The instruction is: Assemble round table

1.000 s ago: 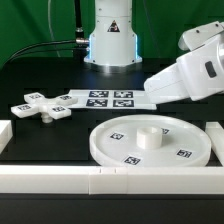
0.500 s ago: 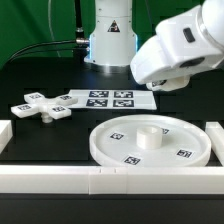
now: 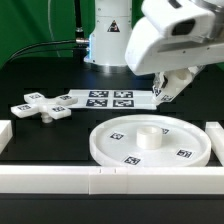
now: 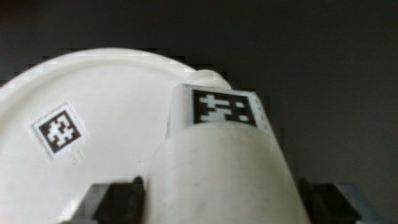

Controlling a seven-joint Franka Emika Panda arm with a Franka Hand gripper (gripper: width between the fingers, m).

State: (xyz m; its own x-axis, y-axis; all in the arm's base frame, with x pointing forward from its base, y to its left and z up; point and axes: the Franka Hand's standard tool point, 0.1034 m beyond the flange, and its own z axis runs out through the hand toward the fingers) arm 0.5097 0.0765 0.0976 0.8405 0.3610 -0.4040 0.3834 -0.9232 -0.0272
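White plastic fills the wrist view: the short leg (image 4: 217,150) sits between the two dark fingers (image 4: 118,200) of the claw (image 3: 167,86), which is clamped on its sides and carries it clear of the bench (image 3: 45,140). In the exterior view the claw hangs tilted above the far edge of the disc (image 3: 108,135), toward the exterior view's right, with the leg's tagged end showing below it. The disc lies flat on the bench just behind the front rails (image 3: 60,180), its hub (image 3: 150,135) facing up and bare. The cross-shaped foot (image 3: 40,105) lies well apart on the exterior view's left, beside the marker board (image 3: 106,98), joined to nothing. The step in hand looks like bringing the leg to the hub. The next move calls for turning the leg upright, lining it up over the hub, and lowering it straight so its end seats rather than catching on the hub's edge. Whether the leg fastens by a push or a twist cannot be told from here. Either way, a tilted approach would likely jam or nudge the disc.
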